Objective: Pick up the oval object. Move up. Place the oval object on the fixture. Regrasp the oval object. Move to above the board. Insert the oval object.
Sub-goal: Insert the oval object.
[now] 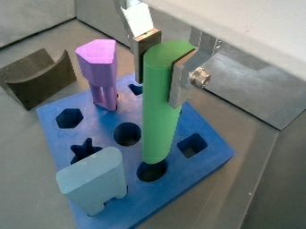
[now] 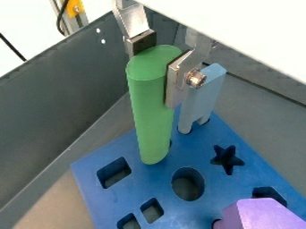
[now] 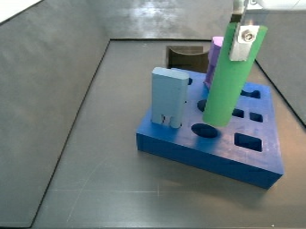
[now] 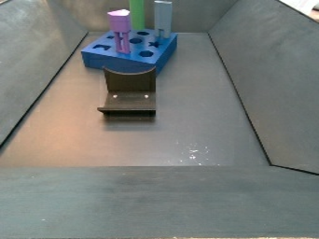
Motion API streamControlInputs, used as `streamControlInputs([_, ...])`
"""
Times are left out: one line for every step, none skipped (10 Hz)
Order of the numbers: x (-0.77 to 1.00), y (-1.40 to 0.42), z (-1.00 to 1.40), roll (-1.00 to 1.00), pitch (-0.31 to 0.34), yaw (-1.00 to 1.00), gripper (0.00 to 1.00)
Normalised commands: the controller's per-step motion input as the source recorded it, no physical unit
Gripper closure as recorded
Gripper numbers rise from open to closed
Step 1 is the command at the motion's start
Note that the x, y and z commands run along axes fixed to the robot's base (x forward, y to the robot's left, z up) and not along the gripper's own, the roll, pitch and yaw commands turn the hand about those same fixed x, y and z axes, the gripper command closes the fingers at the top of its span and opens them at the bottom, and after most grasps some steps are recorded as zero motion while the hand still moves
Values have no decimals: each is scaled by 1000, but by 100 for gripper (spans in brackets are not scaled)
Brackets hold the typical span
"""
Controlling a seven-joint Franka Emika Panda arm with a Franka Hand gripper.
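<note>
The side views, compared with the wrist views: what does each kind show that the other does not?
Only a side view shows the whole fixture standing on the floor apart from the board.

Only the wrist views show the gripper closely: its fingers clamp the top of the oval object, and the star-shaped hole is clear.

Both kinds show the oval object upright, its lower end at a hole, beside the purple peg and light blue peg.

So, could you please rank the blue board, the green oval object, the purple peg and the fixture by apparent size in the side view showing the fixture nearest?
1. Board
2. Fixture, nearer the camera, so unsure
3. Oval object, cropped, in the gripper, and purple peg: alike
</note>
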Motion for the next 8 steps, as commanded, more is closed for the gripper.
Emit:
streamControlInputs([-189, -71, -406, 0, 1, -9, 100])
streamControlInputs([-206, -174, -434, 0, 0, -106, 100])
streamControlInputs([-186, -74, -320, 0, 0, -54, 100])
streamControlInputs([-66, -83, -409, 0, 0, -83, 100])
streamControlInputs([-40, -123, -380, 0, 0, -360, 100])
streamControlInputs([-206, 0, -451, 0, 0, -580, 100])
streamControlInputs([-323, 197, -537, -17, 0, -451, 100])
streamControlInputs([-140, 180, -471, -39, 0, -249, 100])
